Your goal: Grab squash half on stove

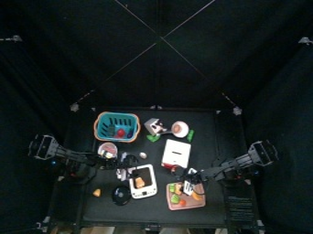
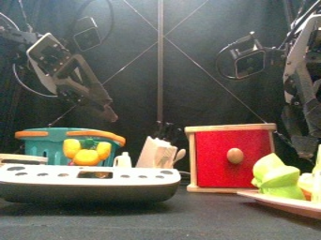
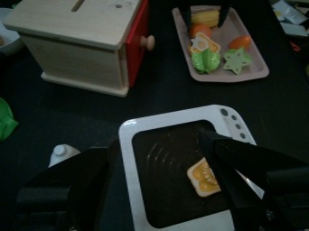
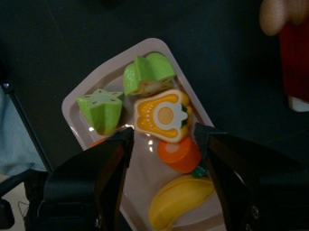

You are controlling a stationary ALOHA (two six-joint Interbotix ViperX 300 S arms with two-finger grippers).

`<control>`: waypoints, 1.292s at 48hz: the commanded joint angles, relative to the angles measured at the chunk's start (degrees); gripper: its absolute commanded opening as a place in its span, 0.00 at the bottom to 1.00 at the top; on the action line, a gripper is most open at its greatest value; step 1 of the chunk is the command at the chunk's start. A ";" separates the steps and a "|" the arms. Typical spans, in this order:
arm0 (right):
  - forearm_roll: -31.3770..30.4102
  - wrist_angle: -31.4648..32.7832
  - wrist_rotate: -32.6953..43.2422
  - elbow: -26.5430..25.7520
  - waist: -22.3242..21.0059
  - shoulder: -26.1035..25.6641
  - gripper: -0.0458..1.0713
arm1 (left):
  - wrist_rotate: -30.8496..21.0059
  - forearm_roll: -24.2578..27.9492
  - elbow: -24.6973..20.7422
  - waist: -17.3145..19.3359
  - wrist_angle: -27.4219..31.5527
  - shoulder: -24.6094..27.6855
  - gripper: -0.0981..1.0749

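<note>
Black table; squash half [image 3: 203, 177] lies on stove [image 3: 182, 122]; left end effector [image 3: 163, 185] open above.

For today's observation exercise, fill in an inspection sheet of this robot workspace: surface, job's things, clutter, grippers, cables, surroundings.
Surface: black table, crowded.
Job's things: squash half lies on the stove, on its dark top.
Clutter: pink tray of toy food; white-and-red box; teal basket.
Grippers: left gripper open, above the stove, squash half under its right finger, not gripped; right gripper open over the pink tray.
Cables: black loops on both arms.
Surroundings: black curtains all round.
</note>
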 commanded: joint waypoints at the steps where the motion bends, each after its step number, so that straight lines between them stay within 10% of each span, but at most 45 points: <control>1: -0.09 0.00 -0.18 -1.14 0.09 -1.32 0.84 | 0.00 -1.49 -1.76 -2.02 5.80 -1.32 0.95; 11: -0.09 0.26 -0.18 -1.23 0.18 -1.41 0.84 | 1.41 -0.44 -4.83 -4.48 17.31 -0.18 0.95; 36: -0.09 0.70 -0.09 -1.32 0.18 -1.32 0.84 | 2.20 16.26 -11.43 -4.22 18.90 10.90 0.95; 62: -0.09 0.70 -0.09 -1.32 0.18 -0.88 0.84 | 2.02 18.54 -13.45 -2.37 18.81 16.00 0.93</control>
